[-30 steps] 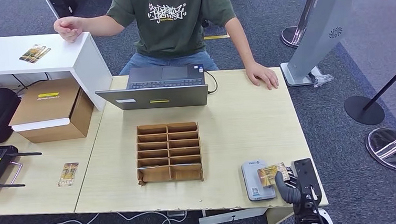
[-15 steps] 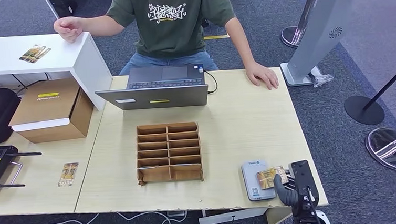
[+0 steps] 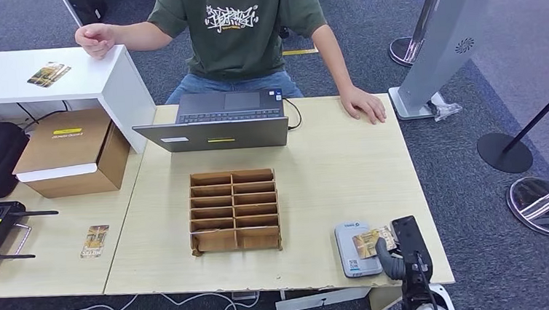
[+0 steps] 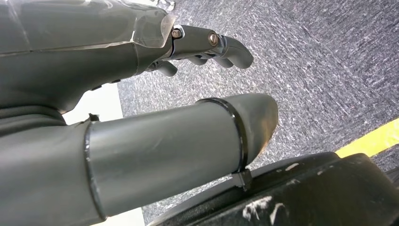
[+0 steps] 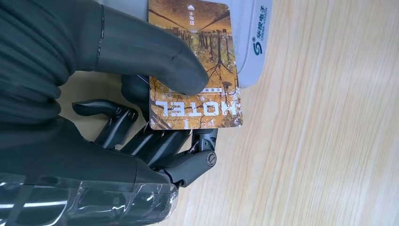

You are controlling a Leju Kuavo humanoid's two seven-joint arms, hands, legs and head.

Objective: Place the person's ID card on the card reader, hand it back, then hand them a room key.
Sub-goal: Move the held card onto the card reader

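My right hand [image 3: 399, 254] sits at the table's near right corner and pinches an orange card [image 3: 374, 240] printed "HOTEL" between thumb and fingers. In the right wrist view the card [image 5: 211, 37] lies partly over the grey card reader [image 5: 253, 42], with the thumb of the right hand [image 5: 94, 94] pressing on top and the fingers underneath. The card reader [image 3: 353, 252] rests flat on the table beside that hand. My left hand [image 4: 141, 132] hangs over the carpet, fingers apart and holding nothing. The person [image 3: 237, 26] sits behind the laptop, one hand [image 3: 364, 105] flat on the table.
A cardboard slot organizer [image 3: 234, 210] stands mid-table, with an open laptop [image 3: 218, 122] behind it. A loose card [image 3: 96, 240] lies on the left table near a brown box [image 3: 74, 151]. More cards [image 3: 48, 73] rest on the white shelf. Stanchion bases [image 3: 505, 152] stand at the right.
My right hand has lowered slightly, keeping the card about where it was over the reader. The person has not moved.
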